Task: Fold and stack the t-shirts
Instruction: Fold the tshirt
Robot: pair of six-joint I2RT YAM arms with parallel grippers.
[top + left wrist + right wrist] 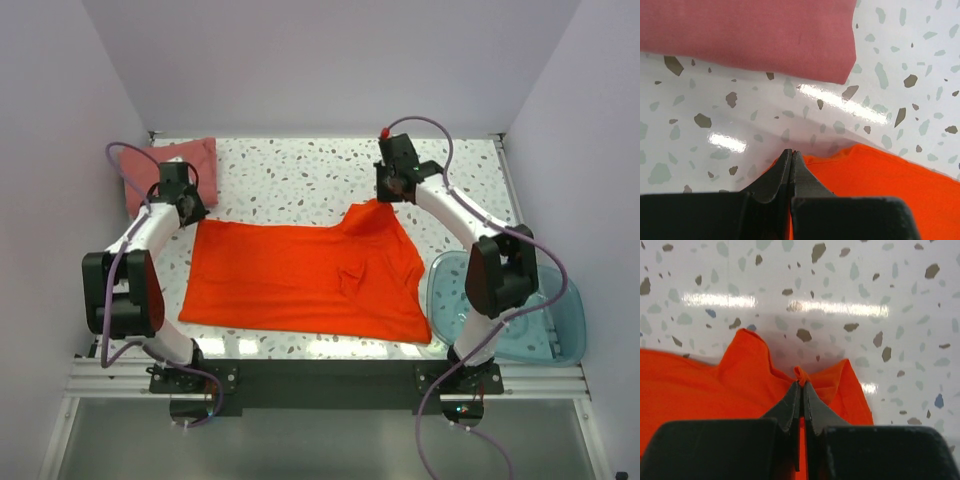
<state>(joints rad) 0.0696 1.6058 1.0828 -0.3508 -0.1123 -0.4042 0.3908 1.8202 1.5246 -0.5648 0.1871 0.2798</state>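
Speckled table (pixel 300 180): orange shirt (pixel 290 275), pink shirt (pixel 188 157), blue tub (pixel 545 330).

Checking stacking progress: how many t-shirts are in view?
2. The orange-red t-shirt lies spread centrally, its far edge pinched by the left gripper and right gripper; the dusty pink t-shirt lies folded in the far left corner. None looks hidden.

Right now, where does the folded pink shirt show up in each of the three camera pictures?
Top external: the pink shirt lies at the far-left corner of the table.
Left wrist: it fills the top of the picture.
Right wrist: not in it.
Shared landmark: the orange shirt, seen in all three views.
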